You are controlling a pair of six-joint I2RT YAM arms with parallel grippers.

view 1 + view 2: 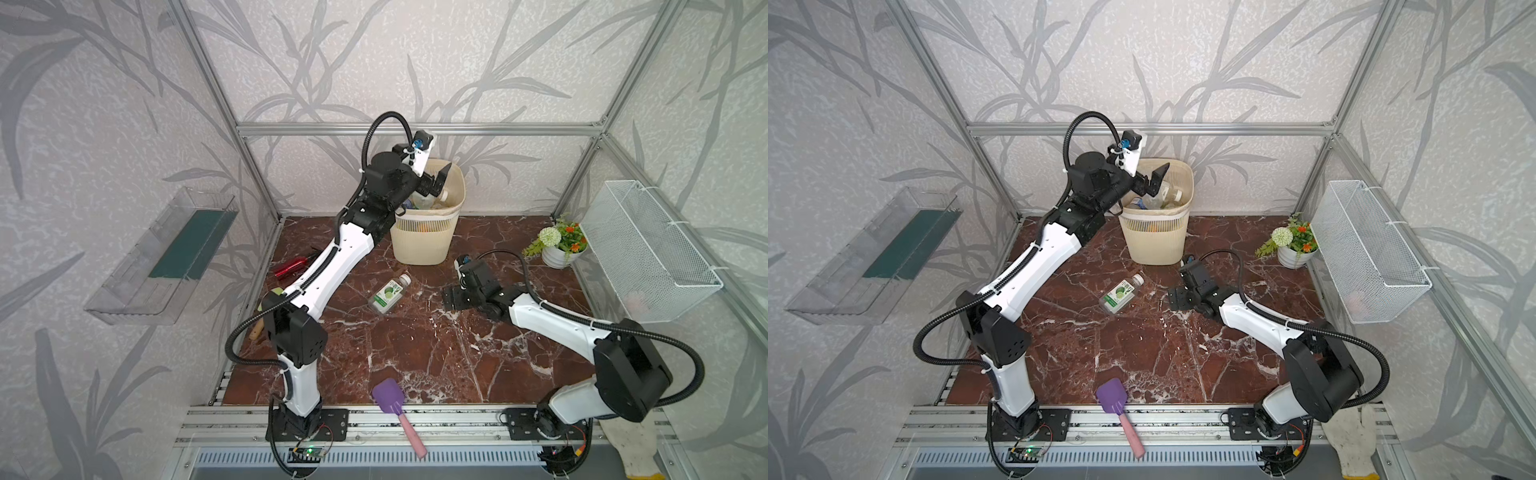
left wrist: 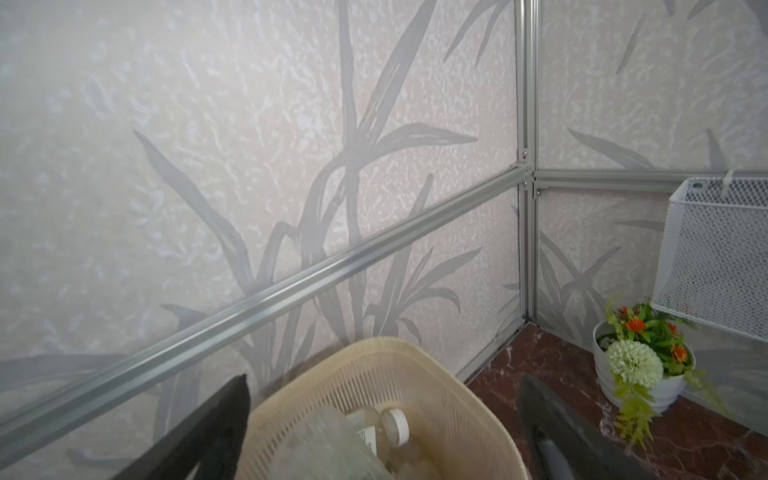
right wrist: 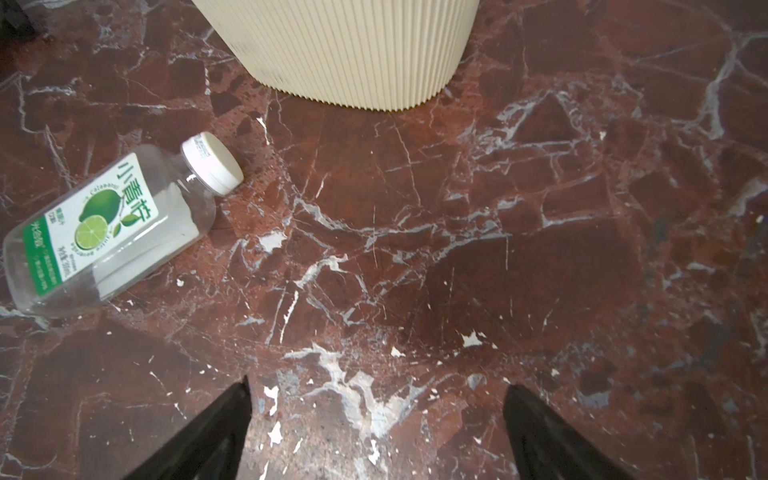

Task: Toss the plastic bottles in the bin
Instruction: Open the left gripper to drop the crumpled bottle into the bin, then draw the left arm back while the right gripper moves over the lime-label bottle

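Tabletop (image 1: 415, 353): red-brown marble with white veins, fenced by a metal frame and leaf-patterned walls.
Wire-mesh basket (image 1: 648, 249): white, hangs on the right wall above the table.
Clear tray (image 1: 158, 257): hangs on the left wall, dark green panel inside.
Bin (image 1: 419, 245): cream, slatted, stands upright at the back centre of the table, near the rear wall; shows in both top views.
Left gripper (image 1: 439, 180): held above the bin's opening, on its left side; fingers (image 2: 224, 415) spread wide, nothing between them.
Right gripper (image 3: 377, 384): low over bare marble, in front of the bin and to the right of the loose bottle; fingers (image 3: 216, 424) apart, holding nothing.
Flower pot (image 1: 559, 255): white, with green and orange blooms, back right corner, just beside the basket's far end.
Scoop (image 1: 390, 397): purple head on the marble's front edge, pink handle across the metal rail.
Loose bottle (image 1: 388, 293): clear, white cap, green lime label; lies on its side on the marble in front of the bin, between the two arms, cap toward the bin, touching neither bin nor gripper.
Bottles in bin (image 2: 386, 432): several clear ones piled inside, one white cap showing; exact count cannot be told.
Red tool (image 1: 291, 266): metallic, lies at the table's left edge, partly hidden by the left arm.
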